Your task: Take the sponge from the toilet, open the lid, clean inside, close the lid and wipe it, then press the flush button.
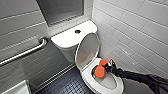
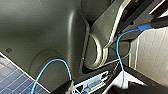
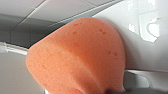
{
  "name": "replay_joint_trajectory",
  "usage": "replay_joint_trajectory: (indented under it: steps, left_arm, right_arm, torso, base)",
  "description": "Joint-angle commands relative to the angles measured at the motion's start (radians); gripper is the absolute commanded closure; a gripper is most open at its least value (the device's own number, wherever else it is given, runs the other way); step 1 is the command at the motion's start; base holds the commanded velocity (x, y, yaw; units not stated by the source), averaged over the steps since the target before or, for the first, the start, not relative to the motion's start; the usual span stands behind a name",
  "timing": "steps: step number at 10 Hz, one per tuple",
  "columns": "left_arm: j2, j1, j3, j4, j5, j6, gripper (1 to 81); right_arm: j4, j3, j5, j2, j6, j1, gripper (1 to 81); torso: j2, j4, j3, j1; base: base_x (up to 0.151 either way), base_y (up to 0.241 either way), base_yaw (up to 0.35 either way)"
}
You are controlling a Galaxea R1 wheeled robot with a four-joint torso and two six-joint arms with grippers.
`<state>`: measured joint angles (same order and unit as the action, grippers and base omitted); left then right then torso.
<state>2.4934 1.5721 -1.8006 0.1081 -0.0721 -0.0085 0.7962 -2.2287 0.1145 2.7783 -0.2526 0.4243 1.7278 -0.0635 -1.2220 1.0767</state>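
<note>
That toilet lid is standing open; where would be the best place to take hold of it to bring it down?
Probably the lid at its free upper rim, approached from the front. It stands tilted back toward the tank, so there is little room behind it, while the thin rim at the top is exposed and suits a pinch.

One toilet (image 1: pixel 70 38), one sponge (image 1: pixel 100 68) (orange)

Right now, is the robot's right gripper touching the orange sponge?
Touching. In the head view the right gripper pinches the sponge at its middle, so it bulges out on both sides of the jaws.
</note>
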Motion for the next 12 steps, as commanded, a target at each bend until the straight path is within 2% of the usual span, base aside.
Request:
replay_joint_trajectory:
  steps: [1,5,7,8,12]
  left_arm:
    - [-0.014,0.044,0.032,-0.004,0.089,0.001,1.0]
    - [-0.008,0.044,0.032,0.001,0.089,0.004,1.0]
    - [-0.007,0.044,0.032,0.002,0.089,0.005,1.0]
    - [-0.002,0.043,0.030,0.004,0.089,0.007,1.0]
    - [0.001,0.049,0.030,0.007,0.089,0.009,1.0]
  right_arm:
    - [0.017,0.123,0.021,-0.116,-0.034,-0.031,81.1]
    - [0.014,0.322,0.166,-0.253,-0.040,0.040,81.1]
    - [0.014,0.414,0.214,-0.322,-0.040,0.058,81.1]
    - [0.014,0.480,0.264,-0.369,-0.039,0.067,81.1]
    - [0.011,0.615,0.367,-0.464,-0.040,0.146,81.1]
  torso:
    - [0.000,0.000,0.000,0.000]
    - [0.000,0.000,0.000,0.000]
    - [0.000,0.000,0.000,0.000]
    - [0.000,0.000,0.000,0.000]
    - [0.000,0.000,0.000,0.000]
  base:
    - [0.000,0.000,0.000]
    - [0.000,0.000,0.000]
    - [0.000,0.000,0.000]
    - [0.000,0.000,0.000]
    - [0.000,0.000,0.000]
